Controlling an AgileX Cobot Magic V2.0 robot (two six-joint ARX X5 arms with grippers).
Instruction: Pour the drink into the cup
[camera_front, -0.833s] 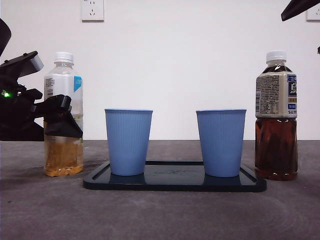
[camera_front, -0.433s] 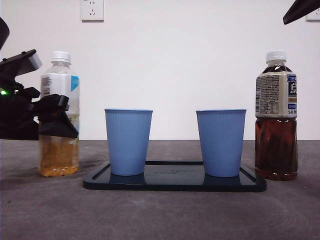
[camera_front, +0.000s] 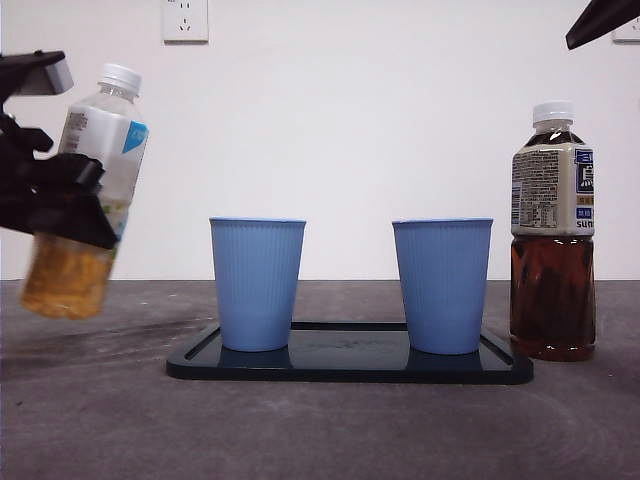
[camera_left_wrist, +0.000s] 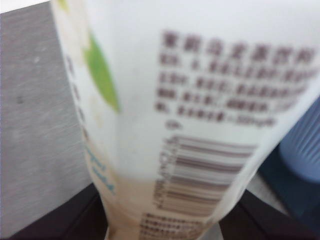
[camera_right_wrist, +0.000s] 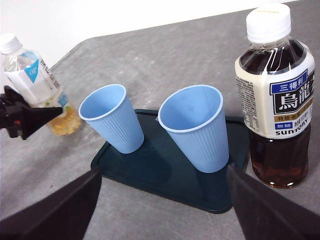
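Observation:
My left gripper (camera_front: 62, 195) is shut on a clear bottle of pale yellow drink (camera_front: 88, 180), held off the table at the far left and tilted, its white cap (camera_front: 120, 77) on and leaning toward the cups. In the left wrist view the bottle's label (camera_left_wrist: 200, 100) fills the frame between the jaws of the left gripper (camera_left_wrist: 165, 222). Two empty blue ribbed cups (camera_front: 257, 285) (camera_front: 442, 285) stand on a dark tray (camera_front: 350, 368). My right gripper (camera_right_wrist: 162, 220) hangs open high above the table's right side, only a black tip (camera_front: 600, 20) in the front view.
A capped bottle of dark tea (camera_front: 552, 250) (camera_right_wrist: 277, 100) stands on the table just right of the tray (camera_right_wrist: 150, 170). The grey table runs to a white wall with an outlet (camera_front: 185, 18) behind.
The left gripper has lifted the pale drink bottle off the table, carried it left and upward, and tipped it so the cap leans right. Cups, tray and dark bottle have not moved.

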